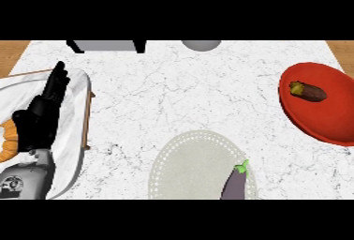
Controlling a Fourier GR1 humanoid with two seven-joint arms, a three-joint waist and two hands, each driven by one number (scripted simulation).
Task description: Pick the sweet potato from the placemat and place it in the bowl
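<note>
The sweet potato (pixel 309 91), brown with a yellowish end, lies inside the red bowl (pixel 328 129) at the counter's right edge. The pale oval placemat (pixel 190 161) sits at the lower middle, and a purple eggplant (pixel 235 186) with a green stem rests on its right part. My left hand (pixel 38 117) shows at the far left with fingers straight and pointing up, holding nothing. It rests above a white plate. My right hand does not show.
A white plate (pixel 72 140) on a wooden tray (pixel 88 126) fills the left side, with an orange pastry (pixel 7 140) partly hidden behind my hand. A grey box (pixel 107 45) and a grey round object (pixel 201 44) stand at the far edge.
</note>
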